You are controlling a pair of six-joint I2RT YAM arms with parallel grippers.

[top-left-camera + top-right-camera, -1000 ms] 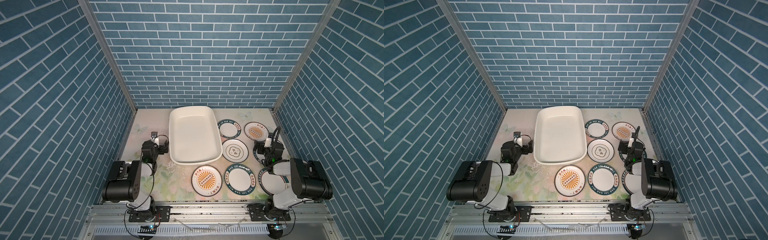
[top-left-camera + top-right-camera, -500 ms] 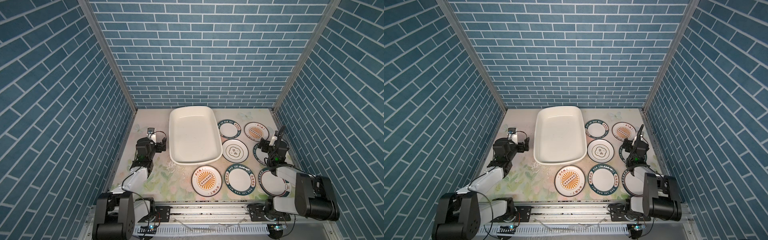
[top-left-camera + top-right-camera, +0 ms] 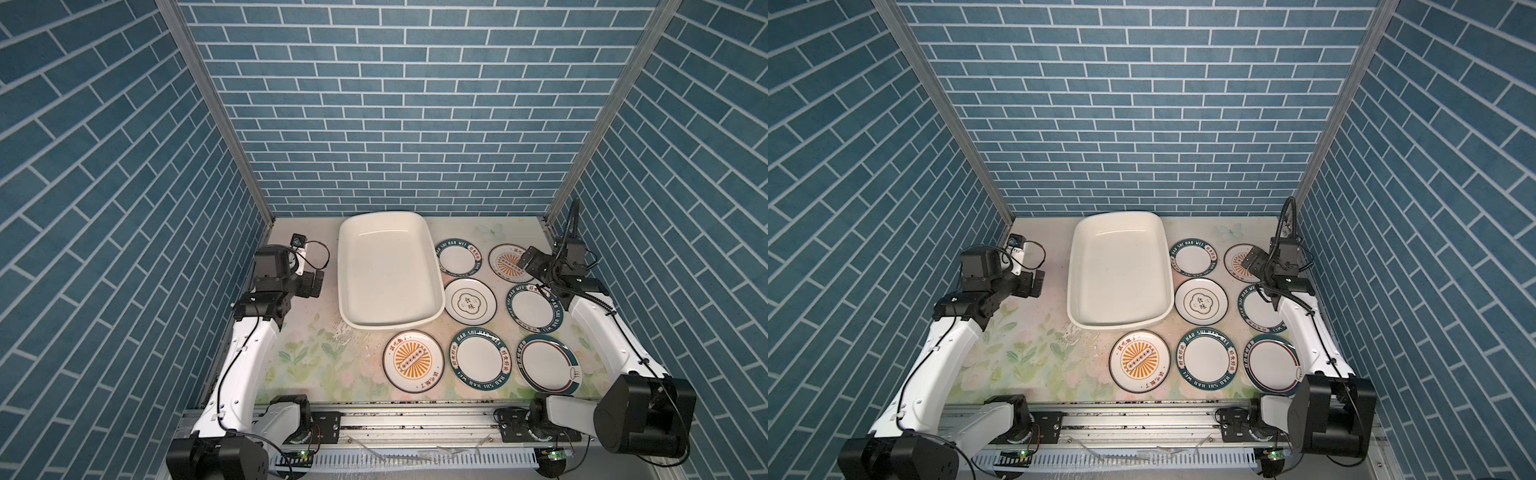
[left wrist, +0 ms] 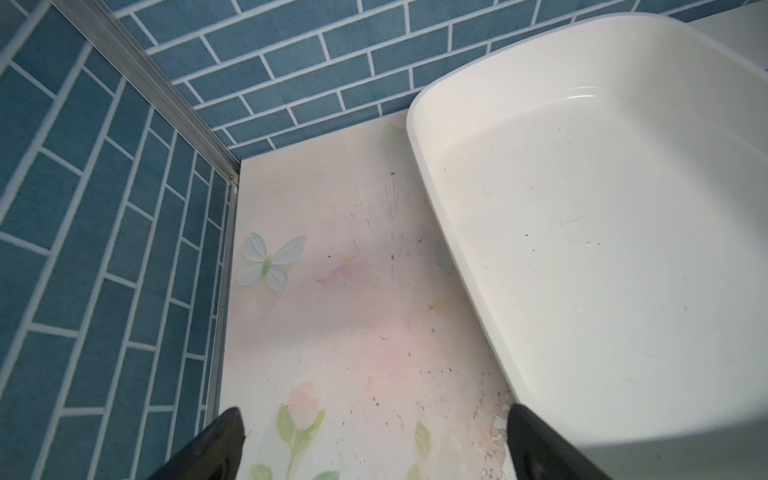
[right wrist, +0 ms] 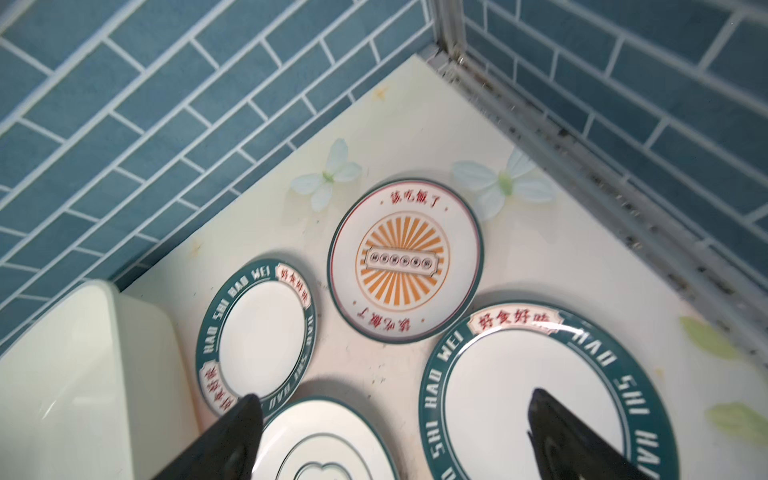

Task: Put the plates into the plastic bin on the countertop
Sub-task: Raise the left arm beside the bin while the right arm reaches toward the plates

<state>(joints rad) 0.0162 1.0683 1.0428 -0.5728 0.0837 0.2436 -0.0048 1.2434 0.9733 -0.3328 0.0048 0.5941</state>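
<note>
The cream plastic bin (image 3: 388, 274) (image 3: 1119, 274) stands empty on the floral countertop (image 3: 316, 357). Several plates lie flat to its right and in front of it. Among them are a cloud-emblem plate (image 3: 469, 301), a teal-lettered plate (image 3: 534, 307) and a sunburst plate (image 3: 505, 262) at the back right. My right gripper (image 3: 530, 266) (image 5: 390, 415) hangs open above these three, holding nothing. Left of the bin, my left gripper (image 3: 316, 282) (image 4: 374, 419) is open over bare countertop, one finger close to the bin's rim (image 4: 478, 316).
Blue brick walls close in the back and both sides, with metal corner posts (image 3: 569, 195). A grey metal rail (image 3: 415, 419) runs along the front edge. Another sunburst plate (image 3: 413, 361) and two more plates (image 3: 478, 359) (image 3: 548, 363) lie near the front.
Both arms have unfolded, their elbows swinging down toward the front rail. The right gripper has risen over the back-right plates. The left gripper has stayed beside the bin. No plate has moved.
</note>
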